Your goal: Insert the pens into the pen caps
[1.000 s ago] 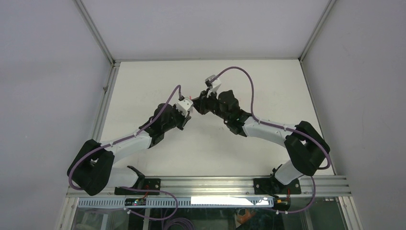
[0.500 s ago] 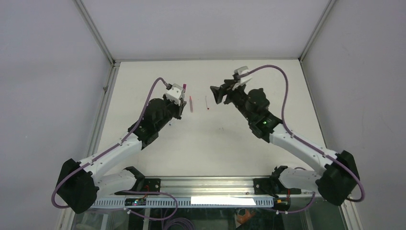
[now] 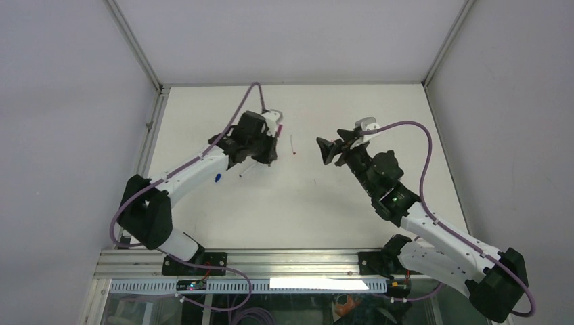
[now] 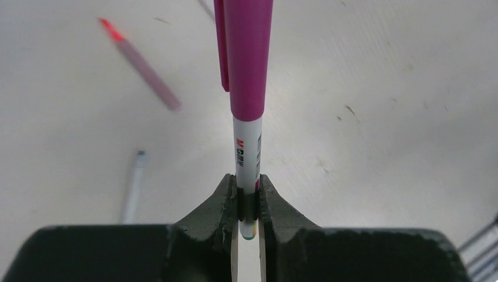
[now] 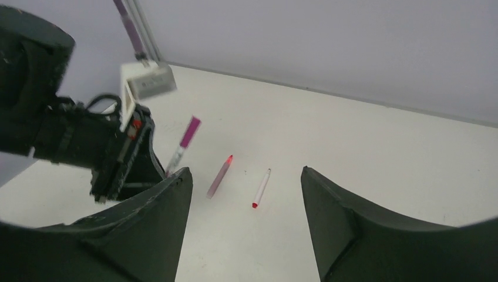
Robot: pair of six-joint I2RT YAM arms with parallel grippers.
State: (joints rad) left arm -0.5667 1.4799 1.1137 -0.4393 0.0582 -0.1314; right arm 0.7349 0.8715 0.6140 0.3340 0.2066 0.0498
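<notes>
Left end effector (image 4: 248, 189): you are looking at jaws pressed together on the tail end of a white-barrelled pen (image 4: 247, 150), which stands straight out from the fingers.
Magenta cap (image 4: 249, 59): seated on the far end of that held pen, pointing away from the left end effector. From the right wrist the capped pen slants up, clear of the surface (image 3: 304, 203).
Right end effector (image 5: 246, 176): jaws spread wide with nothing between them, held above the surface and facing the left arm.
Pinkish pen (image 5: 218, 177): flat on the surface, red tip showing, just beyond the held pen and touching neither end effector.
Red-tipped white pen (image 5: 261, 188): flat beside the pinkish pen, apart from it. From above you find it between the two end effectors.
Third pen (image 4: 134, 187): a pale barrel, blurred, lying on the surface to the left of the left end effector's fingers.
Blue cap (image 3: 218, 178): a small blue piece on the surface beside the left forearm, behind that arm's end effector.
</notes>
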